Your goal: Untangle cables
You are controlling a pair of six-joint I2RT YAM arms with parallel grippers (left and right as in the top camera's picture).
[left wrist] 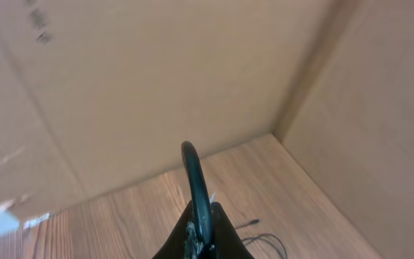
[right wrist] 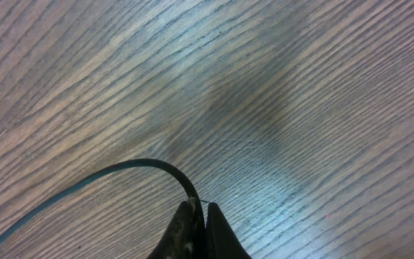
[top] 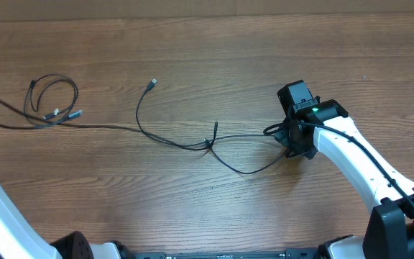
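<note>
Both fully closed | left pincer (left wrist: 203, 214) clamps cable (left wrist: 195, 176); right pincer (right wrist: 198, 210) clamps cable (right wrist: 142, 162)

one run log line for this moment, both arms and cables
right gripper: shut on cable | left gripper: shut on cable, raised | knot: not undone | coil: lying apart, far left

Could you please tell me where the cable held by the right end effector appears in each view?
Overhead: the cable sags centre-right, ending at the right end effector.
Left wrist: cannot tell; the left end effector grips a black loop.
Right wrist: it arcs from bottom-left into the end effector.
Shared landmark: the wood-grain table.
</note>
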